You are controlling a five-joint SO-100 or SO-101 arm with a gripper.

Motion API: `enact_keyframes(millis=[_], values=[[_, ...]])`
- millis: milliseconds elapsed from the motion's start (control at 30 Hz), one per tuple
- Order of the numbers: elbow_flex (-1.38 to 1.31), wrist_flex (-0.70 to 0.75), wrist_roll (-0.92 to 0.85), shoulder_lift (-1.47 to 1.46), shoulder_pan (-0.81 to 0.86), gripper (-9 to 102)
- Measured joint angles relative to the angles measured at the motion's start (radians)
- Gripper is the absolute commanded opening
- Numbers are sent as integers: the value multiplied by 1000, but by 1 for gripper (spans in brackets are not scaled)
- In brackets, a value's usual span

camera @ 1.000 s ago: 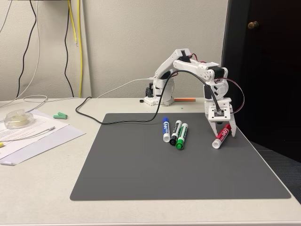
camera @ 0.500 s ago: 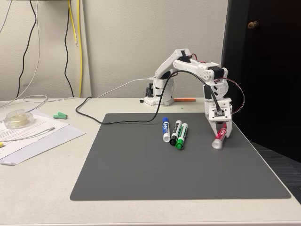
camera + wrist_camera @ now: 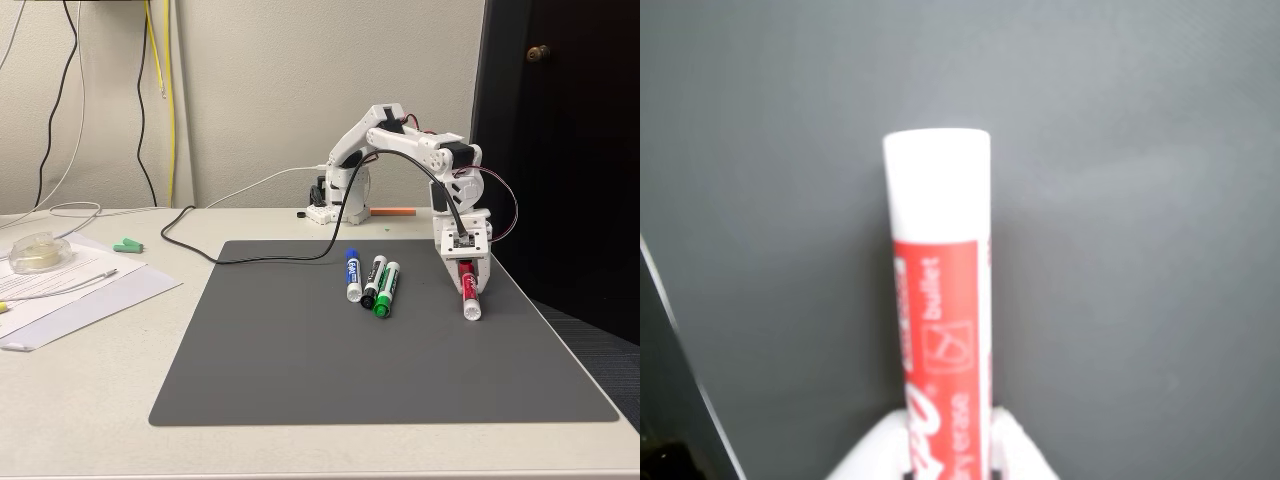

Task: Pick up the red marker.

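Closed on the red marker (image 3: 468, 288), the gripper (image 3: 466, 270) at the right side of the grey mat (image 3: 380, 370) in the fixed view, pointing down from the white arm (image 3: 400, 150). Marker held by its capped end between the two fingers, white butt end (image 3: 472, 312) stretching forward toward the camera and low over the mat; touching the mat or not, impossible to tell. In the wrist view, white fingertips (image 3: 1010, 450) pressed against both sides of the red label (image 3: 940, 340), white barrel end (image 3: 937, 185) reaching upward over plain grey mat. Near the mat's middle, well apart from the gripper, a blue-capped marker (image 3: 353, 274), a black marker (image 3: 373, 281) and a green-capped marker (image 3: 387, 290) lying side by side. On the table (image 3: 90, 380) at left, papers (image 3: 70, 290) and a tape roll (image 3: 38, 252).
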Motion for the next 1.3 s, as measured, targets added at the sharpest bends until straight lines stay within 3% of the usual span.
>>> enact_keyframes(millis=[300,767,1300], values=[[2,23,78,117,29,0],[3,172,382,673,137,0],[21,184,580,1015,442,0]])
